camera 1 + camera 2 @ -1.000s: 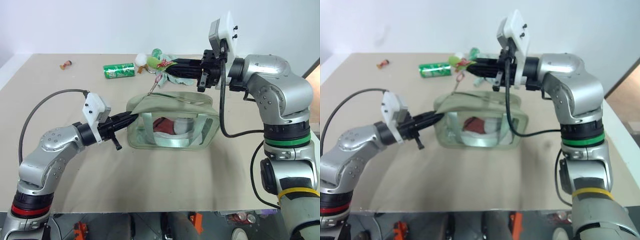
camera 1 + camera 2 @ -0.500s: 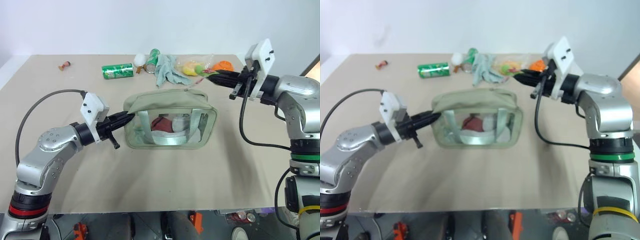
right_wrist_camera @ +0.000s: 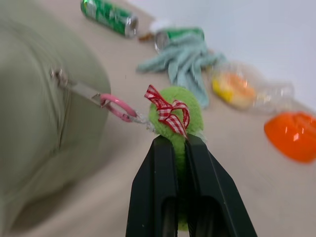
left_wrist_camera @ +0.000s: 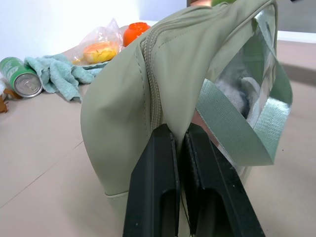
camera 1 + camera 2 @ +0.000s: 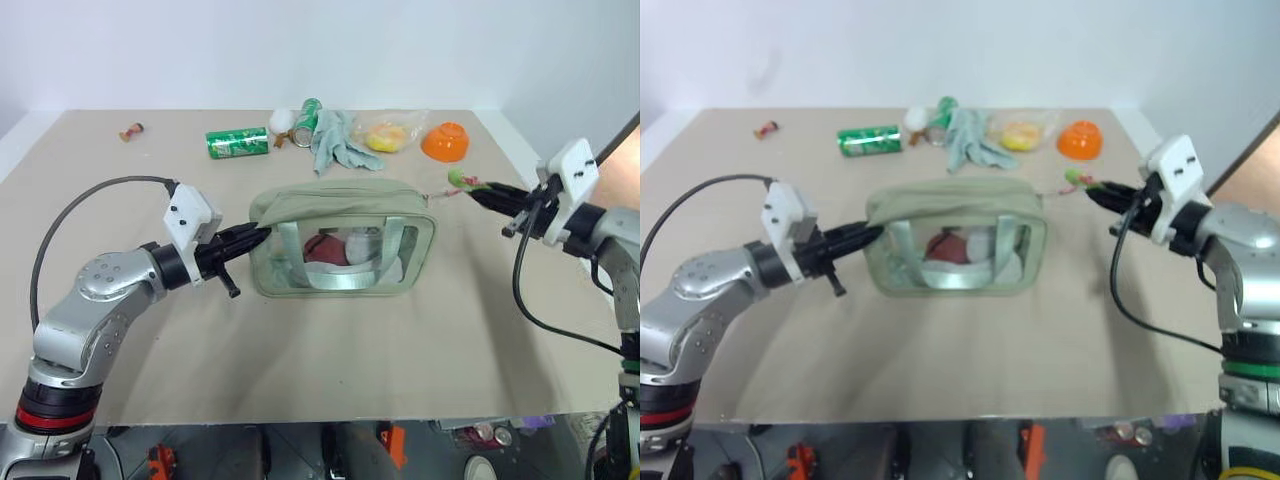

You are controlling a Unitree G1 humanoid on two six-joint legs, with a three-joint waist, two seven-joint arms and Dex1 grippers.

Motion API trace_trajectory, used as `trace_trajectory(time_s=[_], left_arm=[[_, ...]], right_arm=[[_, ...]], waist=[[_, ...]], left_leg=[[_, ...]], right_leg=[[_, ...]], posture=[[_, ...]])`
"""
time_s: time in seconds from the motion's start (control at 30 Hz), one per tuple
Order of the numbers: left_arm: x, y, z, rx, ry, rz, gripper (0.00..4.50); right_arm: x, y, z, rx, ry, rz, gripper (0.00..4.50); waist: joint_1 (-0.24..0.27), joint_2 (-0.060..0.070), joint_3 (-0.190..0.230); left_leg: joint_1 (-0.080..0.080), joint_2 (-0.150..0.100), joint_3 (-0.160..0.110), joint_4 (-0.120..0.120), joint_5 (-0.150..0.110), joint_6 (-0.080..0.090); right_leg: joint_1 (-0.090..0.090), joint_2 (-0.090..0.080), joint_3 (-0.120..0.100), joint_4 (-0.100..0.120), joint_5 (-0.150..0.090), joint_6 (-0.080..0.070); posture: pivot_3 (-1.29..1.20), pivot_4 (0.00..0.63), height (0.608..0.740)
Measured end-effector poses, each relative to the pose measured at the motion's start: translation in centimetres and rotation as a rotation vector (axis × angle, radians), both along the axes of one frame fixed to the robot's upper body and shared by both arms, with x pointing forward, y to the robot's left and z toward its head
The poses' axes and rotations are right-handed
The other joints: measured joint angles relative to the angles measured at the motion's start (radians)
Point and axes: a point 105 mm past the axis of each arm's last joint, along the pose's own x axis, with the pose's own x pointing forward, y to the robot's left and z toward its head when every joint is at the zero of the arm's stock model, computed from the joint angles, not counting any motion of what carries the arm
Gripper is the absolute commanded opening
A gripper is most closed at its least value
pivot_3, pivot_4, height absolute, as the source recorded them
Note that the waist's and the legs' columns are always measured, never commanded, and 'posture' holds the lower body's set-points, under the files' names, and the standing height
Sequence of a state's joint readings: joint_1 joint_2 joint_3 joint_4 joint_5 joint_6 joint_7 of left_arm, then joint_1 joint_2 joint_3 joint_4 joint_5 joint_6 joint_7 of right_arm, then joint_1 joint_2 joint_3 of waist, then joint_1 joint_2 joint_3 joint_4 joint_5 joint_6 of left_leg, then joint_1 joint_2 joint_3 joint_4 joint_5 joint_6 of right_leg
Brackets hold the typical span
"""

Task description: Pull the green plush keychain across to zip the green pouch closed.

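Two grippers are both clamped: the right gripper (image 3: pixel 178 148) pinches the green plush keychain (image 3: pixel 176 114) just off the green pouch's (image 5: pixel 340 240) right end, its pink clip (image 3: pixel 118 107) hooked to the zipper pull. The left gripper (image 4: pixel 178 138) nips the pouch's opposite end on the table (image 5: pixel 300 350).

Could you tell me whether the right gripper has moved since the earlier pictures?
Yes. The right gripper, shut on the green plush keychain, travelled rightward past the pale olive-green fabric pouch's right end.
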State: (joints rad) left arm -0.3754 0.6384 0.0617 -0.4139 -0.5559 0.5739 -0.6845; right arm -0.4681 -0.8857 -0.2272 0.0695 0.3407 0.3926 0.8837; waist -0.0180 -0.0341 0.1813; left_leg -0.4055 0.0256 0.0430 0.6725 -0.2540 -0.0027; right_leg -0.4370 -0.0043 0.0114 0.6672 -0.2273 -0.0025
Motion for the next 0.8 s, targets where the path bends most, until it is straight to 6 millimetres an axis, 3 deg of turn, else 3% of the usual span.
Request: trace_trajectory(time_s=[0.07, 0.27, 0.6, 0.8], left_arm=[[0.1, -0.1, 0.1, 0.005, -0.006, -0.001, 0.00], [0.1, -0.4, 0.1, 0.010, -0.007, -0.010, 0.00], [0.3, -0.4, 0.2, 0.007, -0.007, -0.002, 0.00], [0.3, -0.4, 0.1, 0.007, -0.005, -0.002, 0.00]], right_arm=[[-0.3, -0.6, -1.2, -0.012, 0.025, -0.039, 0.04], [-0.7, -0.7, -1.9, -0.039, 0.014, -0.091, 0.04], [-0.5, 0.9, -4.0, 0.016, 0.049, -0.121, 0.04], [-0.3, -0.5, -4.6, -0.005, 0.073, -0.163, 0.04]], waist=[[0.000, 0.000, 0.000], [-0.001, 0.000, 0.000], [-0.001, 0.000, 0.000], [-0.001, 0.000, 0.000]], left_leg=[[0.000, 0.000, 0.001, 0.000, 0.000, 0.000], [0.002, 0.000, 0.002, 0.000, 0.003, 0.002], [0.003, -0.001, 0.003, 0.000, 0.005, 0.002], [0.003, -0.001, 0.005, 0.000, 0.005, 0.002]], right_leg=[[0.000, 0.000, 0.001, 0.000, 0.001, 0.001], [0.001, 0.000, 0.002, 0.000, 0.003, 0.002], [0.001, 0.001, 0.003, 0.000, 0.006, 0.003], [0.001, 0.002, 0.005, 0.000, 0.006, 0.003]], posture=[[0.00, 0.150, 0.740], [0.00, 0.150, 0.740], [0.00, 0.150, 0.740], [0.00, 0.150, 0.740]])
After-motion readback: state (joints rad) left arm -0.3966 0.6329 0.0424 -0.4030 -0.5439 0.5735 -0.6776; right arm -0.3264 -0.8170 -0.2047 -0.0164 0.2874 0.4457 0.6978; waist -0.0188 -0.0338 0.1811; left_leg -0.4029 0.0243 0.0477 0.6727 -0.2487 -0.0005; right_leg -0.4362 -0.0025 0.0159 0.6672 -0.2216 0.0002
